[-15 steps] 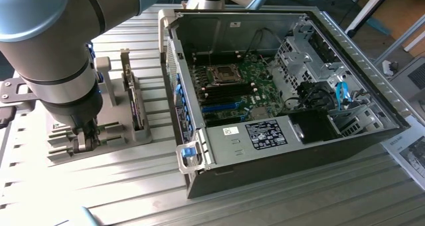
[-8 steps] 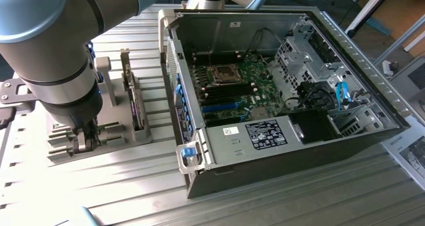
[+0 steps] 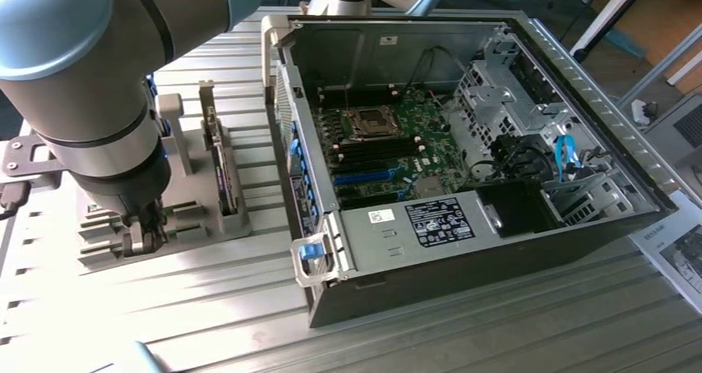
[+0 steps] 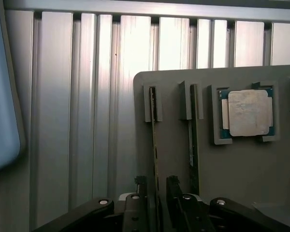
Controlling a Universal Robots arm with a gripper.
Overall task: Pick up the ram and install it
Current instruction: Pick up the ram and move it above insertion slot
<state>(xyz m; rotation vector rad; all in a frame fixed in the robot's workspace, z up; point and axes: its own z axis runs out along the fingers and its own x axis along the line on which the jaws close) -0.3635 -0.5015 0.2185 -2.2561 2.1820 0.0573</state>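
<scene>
- Two ram sticks stand on edge in slots of the grey holder (image 4: 232,188). The ram (image 4: 154,140) you want is the one nearer to the holder's edge, and the second stick (image 4: 193,145) is just beside it.
- The gripper (image 4: 157,200) hangs low over this ram. Its fingers (image 4: 141,191) stand apart, one on each side of the board, with a thin gap on both sides, so they do not press it.
- The ram sits in its slot, not lifted. I judge that the pick-up is not done.
- Risk: the ram seems a little closer to one finger. If you close like this, that finger may touch first and push or bend the thin board in the slot.
- Risk: one finger goes down between the two sticks. A small drift there could knock the second stick.
- The processor chip (image 4: 246,113) lies in its pocket further along the holder, apart from the fingers.
- In the exterior view, the open computer case (image 3: 439,258) stands on the table (image 3: 461,344) at the exterior view's right of the holder, with the memory slots (image 3: 379,153) inside. A crooked grip here could bring the ram tilted to a slot.
</scene>
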